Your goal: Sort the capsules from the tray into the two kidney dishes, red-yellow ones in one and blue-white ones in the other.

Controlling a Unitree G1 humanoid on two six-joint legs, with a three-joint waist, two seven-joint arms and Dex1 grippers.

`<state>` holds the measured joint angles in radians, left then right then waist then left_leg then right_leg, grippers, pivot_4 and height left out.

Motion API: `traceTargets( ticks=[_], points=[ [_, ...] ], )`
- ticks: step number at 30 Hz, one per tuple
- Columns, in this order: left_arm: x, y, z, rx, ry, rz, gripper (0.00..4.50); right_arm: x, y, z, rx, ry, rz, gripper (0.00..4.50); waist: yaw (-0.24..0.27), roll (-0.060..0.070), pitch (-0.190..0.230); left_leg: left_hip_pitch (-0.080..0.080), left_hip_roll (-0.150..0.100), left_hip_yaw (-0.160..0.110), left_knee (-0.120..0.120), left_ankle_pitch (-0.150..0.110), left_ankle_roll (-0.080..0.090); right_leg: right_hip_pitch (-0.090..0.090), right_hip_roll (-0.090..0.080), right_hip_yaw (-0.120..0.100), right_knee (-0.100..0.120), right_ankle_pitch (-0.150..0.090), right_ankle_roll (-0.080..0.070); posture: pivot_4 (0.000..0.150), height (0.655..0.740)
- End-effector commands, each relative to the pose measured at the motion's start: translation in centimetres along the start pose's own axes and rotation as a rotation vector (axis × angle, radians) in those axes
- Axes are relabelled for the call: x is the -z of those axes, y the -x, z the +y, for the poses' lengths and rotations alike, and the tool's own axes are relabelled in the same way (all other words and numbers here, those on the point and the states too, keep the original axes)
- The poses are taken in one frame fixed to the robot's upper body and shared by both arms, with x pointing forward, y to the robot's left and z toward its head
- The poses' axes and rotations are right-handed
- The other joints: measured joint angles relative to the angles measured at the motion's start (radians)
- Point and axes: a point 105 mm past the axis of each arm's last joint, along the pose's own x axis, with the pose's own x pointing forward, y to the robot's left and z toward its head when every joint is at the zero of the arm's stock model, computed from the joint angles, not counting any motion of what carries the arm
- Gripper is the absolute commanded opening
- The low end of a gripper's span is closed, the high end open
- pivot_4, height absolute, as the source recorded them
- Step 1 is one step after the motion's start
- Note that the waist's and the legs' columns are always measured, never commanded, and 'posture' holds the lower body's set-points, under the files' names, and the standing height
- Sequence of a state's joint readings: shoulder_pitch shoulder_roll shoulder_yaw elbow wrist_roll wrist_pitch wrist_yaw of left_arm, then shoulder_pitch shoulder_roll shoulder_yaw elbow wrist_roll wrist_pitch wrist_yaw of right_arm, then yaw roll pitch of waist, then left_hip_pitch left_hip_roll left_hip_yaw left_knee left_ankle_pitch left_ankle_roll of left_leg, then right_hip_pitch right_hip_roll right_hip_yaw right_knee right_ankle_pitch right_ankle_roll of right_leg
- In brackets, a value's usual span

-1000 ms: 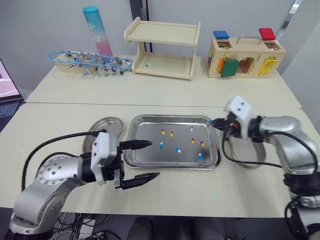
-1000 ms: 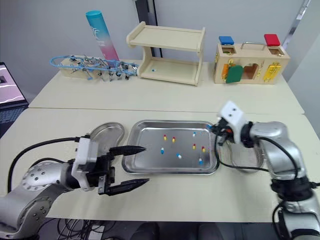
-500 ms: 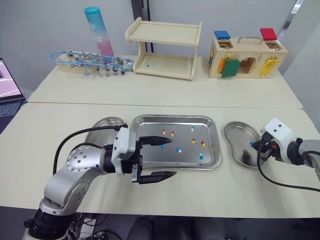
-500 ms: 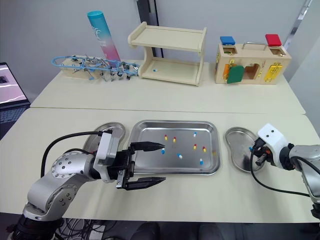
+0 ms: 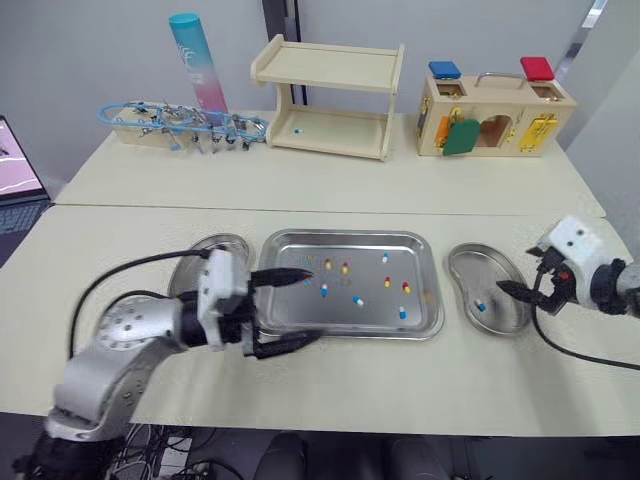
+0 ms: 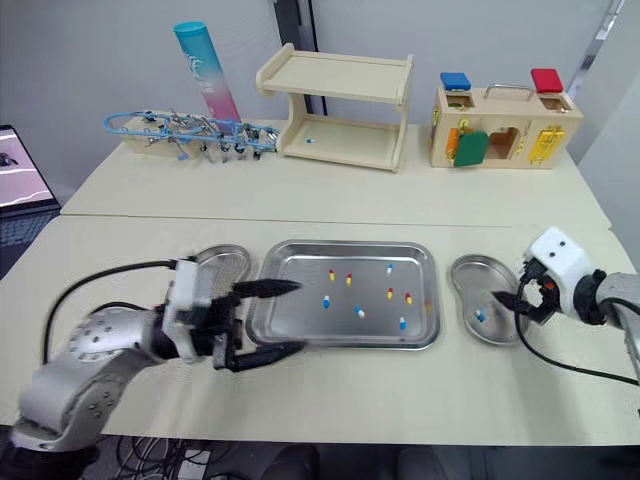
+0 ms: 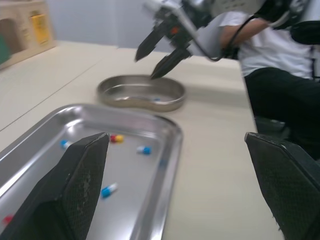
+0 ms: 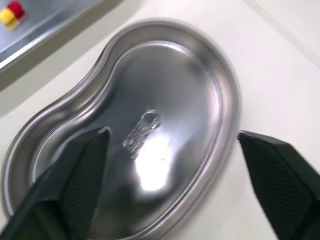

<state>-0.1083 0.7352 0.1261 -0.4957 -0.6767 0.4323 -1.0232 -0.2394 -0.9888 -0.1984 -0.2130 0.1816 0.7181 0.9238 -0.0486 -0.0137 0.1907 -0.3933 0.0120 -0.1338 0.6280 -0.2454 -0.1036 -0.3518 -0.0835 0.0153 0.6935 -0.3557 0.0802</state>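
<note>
The tray [image 5: 345, 241] lies in the middle of the tabletop [image 5: 420, 380], toward its front edge. Red-yellow capsules [image 5: 345, 268] and blue-white capsules [image 5: 357, 300] are scattered over its floor. A kidney dish sits just beside each end of it: the left dish [image 5: 205, 245] toward the tabletop's left edge, the right dish [image 5: 462, 256] toward the right edge. One blue-white capsule [image 5: 479, 306] lies in the right dish. The left gripper [image 5: 315, 307] hovers at the tray's left end with its jaws wide open, one finger over the tray floor and the other over its front rim. The right gripper [image 5: 508, 291] hangs over the outer part of the right dish, jaws apart and holding nothing.
</note>
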Motion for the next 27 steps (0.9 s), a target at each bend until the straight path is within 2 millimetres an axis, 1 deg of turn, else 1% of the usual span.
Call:
traceTargets(
  ticks=[1,3,4,6,7,9,10,13,16,18,23,27],
  points=[
    [-0.6,5.3,3.2,-0.266,0.017,0.042,4.50,-1.2,1.6,-0.5,-0.034,0.080,-0.103,4.48,-0.001,0.000,0.000,0.000,0.000,0.000,0.000,0.000,0.000,0.000,0.000,0.000,0.000,0.000,0.000,0.150,0.7400],
    [1.2,10.7,5.2,-0.463,0.005,0.201,4.50,-0.5,2.4,-0.8,-0.065,0.111,-0.112,4.48,-0.004,0.000,0.000,0.000,0.000,0.000,-0.001,0.000,0.000,0.000,0.000,0.000,-0.001,0.000,0.000,0.150,0.7400],
    [1.9,13.1,5.6,-0.534,0.015,0.259,4.50,-0.2,2.7,-0.9,-0.075,0.138,-0.114,4.48,-0.005,0.000,0.000,0.000,0.000,0.000,-0.001,0.000,0.000,0.000,0.000,0.000,-0.001,0.000,0.000,0.150,0.7400],
    [2.5,16.3,5.9,-0.612,0.019,0.330,4.50,0.4,3.3,-0.9,-0.101,0.181,-0.109,4.48,-0.006,0.000,0.000,0.000,0.000,0.001,-0.001,-0.001,0.001,-0.001,0.000,0.000,-0.001,0.000,0.000,0.150,0.7400],
    [2.9,18.2,6.0,-0.665,0.036,0.363,4.50,0.9,3.8,-0.7,-0.134,0.212,-0.116,4.48,-0.006,0.000,0.000,0.000,0.000,0.001,-0.001,-0.001,0.001,0.000,0.000,0.001,-0.002,0.000,0.000,0.150,0.7400],
    [3.7,21.4,5.8,-0.751,0.054,0.430,4.50,2.6,4.8,-0.6,-0.190,0.233,-0.067,4.48,-0.004,0.000,0.000,0.000,0.000,0.001,-0.001,-0.001,0.002,0.000,0.000,0.000,-0.002,0.000,0.000,0.150,0.7400],
    [4.0,22.6,5.6,-0.779,0.057,0.460,4.50,3.3,5.2,-0.7,-0.204,0.244,-0.054,4.48,-0.002,0.000,0.000,0.001,0.000,0.001,-0.001,-0.001,0.002,0.001,0.000,0.000,-0.003,0.000,0.000,0.150,0.7400],
    [5.4,24.9,4.7,-0.832,0.104,0.522,4.50,5.2,6.2,-1.2,-0.247,0.235,0.003,4.48,0.000,0.000,0.000,0.001,0.000,0.001,-0.001,-0.001,0.002,0.001,0.000,0.000,-0.004,0.000,0.000,0.150,0.7400],
    [6.3,26.4,4.2,-0.876,0.138,0.538,4.50,6.8,6.9,-1.5,-0.283,0.228,0.057,4.48,-0.002,0.000,0.000,0.001,0.000,0.002,-0.002,-0.001,0.002,0.001,0.000,0.001,-0.004,0.000,0.000,0.150,0.7400],
    [6.8,27.2,3.7,-0.902,0.171,0.534,4.50,7.8,7.3,-1.8,-0.283,0.189,0.084,4.48,-0.002,0.000,0.000,0.002,0.000,0.002,-0.002,-0.001,0.002,0.001,0.000,0.000,-0.003,0.000,0.000,0.150,0.7400],
    [7.2,27.2,3.3,-0.900,0.181,0.531,4.50,8.2,7.2,-2.0,-0.293,0.159,0.095,4.48,-0.007,0.000,0.000,0.002,0.000,0.002,-0.002,-0.001,0.002,0.001,0.000,0.001,-0.003,0.000,0.000,0.150,0.7400],
    [7.2,26.6,3.2,-0.892,0.184,0.518,4.50,8.1,7.1,-2.1,-0.292,0.168,0.094,4.48,-0.008,0.000,0.000,0.003,0.000,0.002,-0.002,-0.001,0.002,0.002,0.000,0.001,-0.003,0.000,0.000,0.150,0.7400]
  ],
)
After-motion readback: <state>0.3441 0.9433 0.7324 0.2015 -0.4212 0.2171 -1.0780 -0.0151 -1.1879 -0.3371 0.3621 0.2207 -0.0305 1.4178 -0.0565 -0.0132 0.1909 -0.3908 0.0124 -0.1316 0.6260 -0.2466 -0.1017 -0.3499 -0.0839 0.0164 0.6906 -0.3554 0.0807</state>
